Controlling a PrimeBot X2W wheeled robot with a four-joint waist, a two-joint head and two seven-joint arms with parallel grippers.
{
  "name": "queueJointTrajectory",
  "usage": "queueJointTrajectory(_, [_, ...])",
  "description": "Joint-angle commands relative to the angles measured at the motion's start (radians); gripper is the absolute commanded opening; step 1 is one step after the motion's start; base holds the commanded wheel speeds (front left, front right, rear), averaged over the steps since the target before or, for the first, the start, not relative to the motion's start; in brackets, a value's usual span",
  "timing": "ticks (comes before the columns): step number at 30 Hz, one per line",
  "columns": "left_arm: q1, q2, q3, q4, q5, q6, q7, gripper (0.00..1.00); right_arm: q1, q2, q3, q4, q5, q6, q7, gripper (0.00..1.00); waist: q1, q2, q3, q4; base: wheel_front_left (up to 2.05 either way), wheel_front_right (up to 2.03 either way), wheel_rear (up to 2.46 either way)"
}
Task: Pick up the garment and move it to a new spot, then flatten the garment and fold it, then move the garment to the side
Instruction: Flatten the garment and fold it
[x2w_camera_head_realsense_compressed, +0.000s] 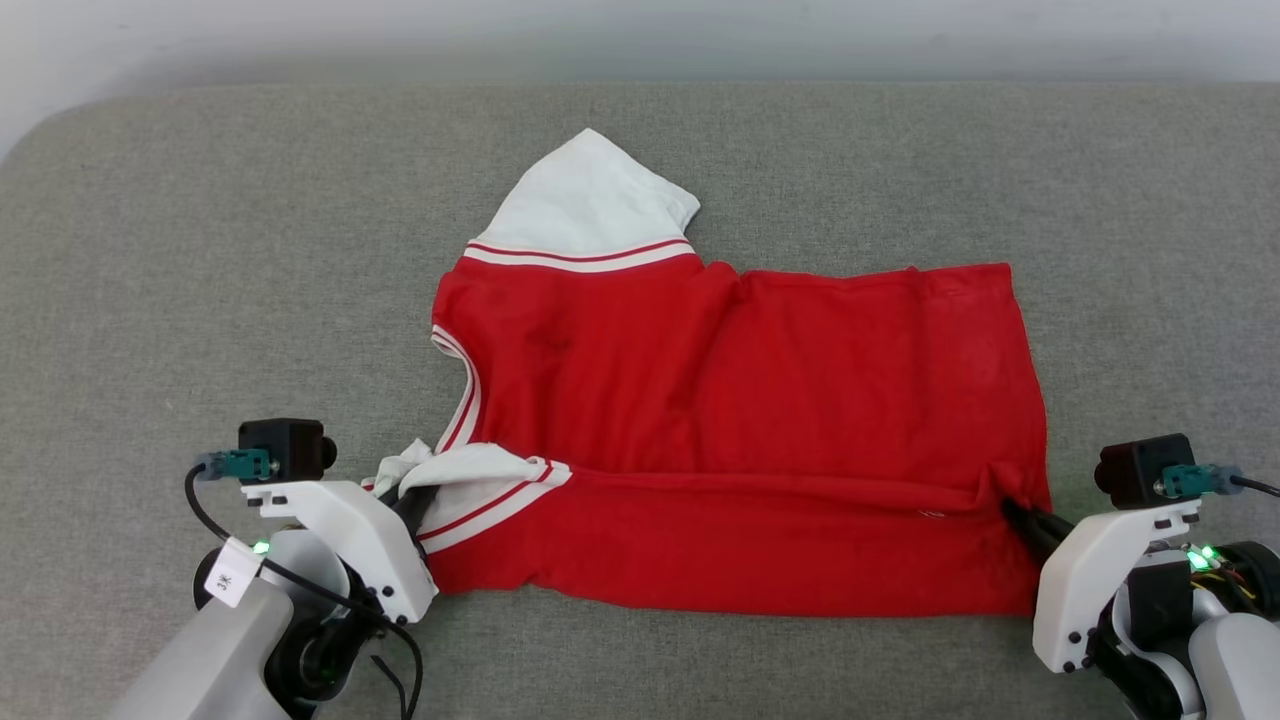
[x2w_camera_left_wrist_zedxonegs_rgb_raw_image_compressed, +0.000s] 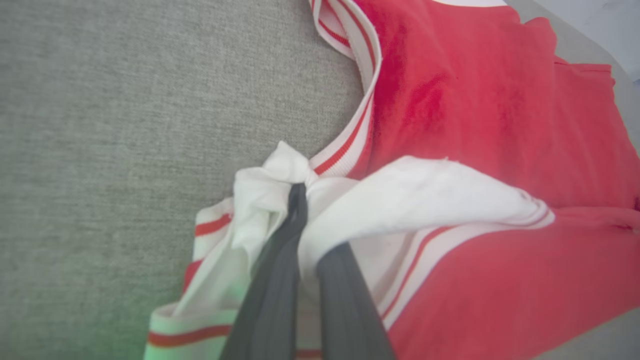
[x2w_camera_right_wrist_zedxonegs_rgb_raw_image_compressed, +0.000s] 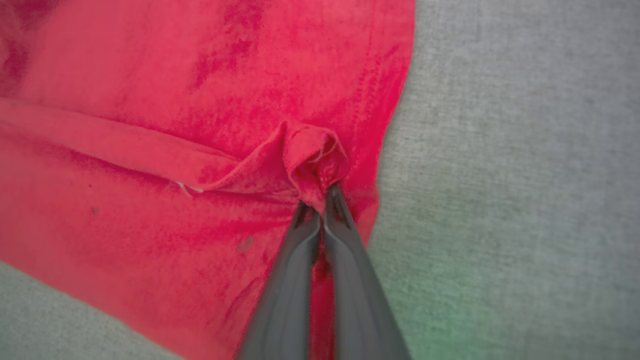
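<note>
Grey woven cloth covers the wide surface, with a pale wall beyond its far edge. On the middle of it lies the red shirt, spread sideways, its striped neck trim to the left and its hem to the right. One white sleeve points to the far side and lies flat. The other sleeve is bunched at the near left corner, where the left claw is closed on a pinch of its white cloth. At the near right corner the right claw is clamped narrow on a small gathered knot of red hem. Between the two grips a long raised fold runs left to right along the near part of the shirt, with a red strip nearer the robot lying flat on the surface.
</note>
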Motion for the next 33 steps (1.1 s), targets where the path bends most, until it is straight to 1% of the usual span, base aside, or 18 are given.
queueJointTrajectory(1, [-0.008,-0.011,-0.011,0.022,-0.006,-0.012,0.011,0.00,-0.007,0.000,0.012,0.028,0.013,-0.001,-0.011,0.33,-0.0002,0.0000,-0.003,0.003,0.00,0.00,0.00])
queueJointTrajectory(2, [-0.013,-0.015,-0.014,0.035,-0.003,-0.018,0.011,0.44,-0.010,-0.001,0.015,0.035,0.014,-0.001,-0.032,1.00,-0.0002,0.0000,-0.008,0.004,0.00,0.00,0.00])
queueJointTrajectory(3, [-0.016,-0.019,-0.015,0.047,0.002,-0.023,0.000,0.88,-0.010,-0.002,0.017,0.041,0.016,-0.001,-0.053,1.00,-0.0002,0.0000,-0.016,0.006,0.00,0.00,0.00])
queueJointTrajectory(4, [-0.019,-0.023,-0.013,0.056,0.002,-0.024,-0.010,1.00,-0.012,-0.004,0.015,0.039,0.016,-0.001,-0.089,1.00,-0.0002,0.0000,-0.023,0.008,0.00,0.00,0.00])
queueJointTrajectory(8, [-0.013,-0.022,0.006,0.079,0.017,-0.020,-0.072,1.00,0.010,0.015,-0.025,0.011,0.005,-0.001,-0.273,1.00,-0.0002,0.0000,-0.067,0.013,0.00,0.00,0.00])
queueJointTrajectory(9, [-0.013,-0.022,0.006,0.079,0.017,-0.020,-0.072,1.00,0.010,0.015,-0.025,0.011,0.005,-0.001,-0.273,1.00,-0.0002,0.0000,-0.067,0.013,0.00,0.00,0.00])
queueJointTrajectory(12, [0.004,-0.013,0.016,0.080,0.031,-0.008,-0.119,1.00,0.038,0.031,-0.047,-0.012,-0.003,-0.001,-0.384,1.00,-0.0002,0.0000,-0.105,0.013,0.00,0.00,0.00])
queueJointTrajectory(14, [0.015,-0.005,0.024,0.070,0.036,0.002,-0.139,1.00,0.056,0.035,-0.061,-0.035,-0.017,-0.001,-0.435,1.00,-0.0002,0.0000,-0.127,0.011,0.00,0.00,0.00])
queueJointTrajectory(18, [0.040,0.029,0.034,0.023,0.044,0.037,-0.143,1.00,0.105,0.058,-0.102,-0.093,-0.056,-0.001,-0.485,1.00,-0.0002,0.0000,-0.168,0.010,0.00,0.00,0.00])
queueJointTrajectory(21, [0.055,0.069,0.040,-0.037,0.036,0.058,-0.105,1.00,0.143,0.081,-0.132,-0.147,-0.077,-0.001,-0.483,1.00,-0.0002,0.0000,-0.186,0.009,0.00,0.00,0.00])
queueJointTrajectory(23, [0.066,0.105,0.035,-0.085,0.025,0.061,-0.051,1.00,0.166,0.099,-0.150,-0.181,-0.092,-0.001,-0.471,1.00,-0.0002,0.0000,-0.192,0.007,0.00,0.00,0.00])
queueJointTrajectory(28, [0.089,0.201,0.040,-0.207,-0.042,0.102,0.133,1.00,0.207,0.138,-0.173,-0.250,-0.109,-0.001,-0.435,1.00,-0.0002,0.0000,-0.185,-0.005,0.00,0.00,0.00])
queueJointTrajectory(33, [0.116,0.269,0.040,-0.297,-0.122,0.144,0.303,1.00,0.205,0.155,-0.166,-0.286,-0.116,-0.001,-0.414,1.00,-0.0002,0.0000,-0.145,-0.030,0.00,0.00,0.00])
